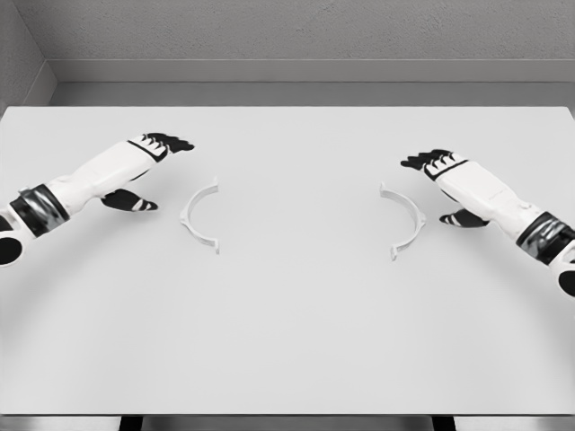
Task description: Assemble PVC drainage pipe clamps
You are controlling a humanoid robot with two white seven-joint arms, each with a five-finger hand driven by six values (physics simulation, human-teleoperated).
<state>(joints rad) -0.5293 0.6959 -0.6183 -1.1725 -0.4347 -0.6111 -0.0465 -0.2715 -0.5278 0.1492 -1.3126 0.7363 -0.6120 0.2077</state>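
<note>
Two white curved plastic clamp halves, the left clamp half point(199, 215) and the right clamp half point(403, 220), lie well apart mid-table point(287, 341). The left hand point(148, 171) and right hand point(449, 184) hover outside them, fingers spread, holding nothing.

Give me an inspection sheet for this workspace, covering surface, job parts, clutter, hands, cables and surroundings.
Surface: white table, flat, evenly lit.
Job's things: left clamp half and right clamp half, two white half-rings lying flat and apart, open sides facing each other.
Clutter: nothing seen.
Grippers: left hand open beside the left clamp half, holding nothing; right hand open beside the right clamp half, holding nothing.
Cables: nothing seen.
Surroundings: grey wall behind the table.
</note>
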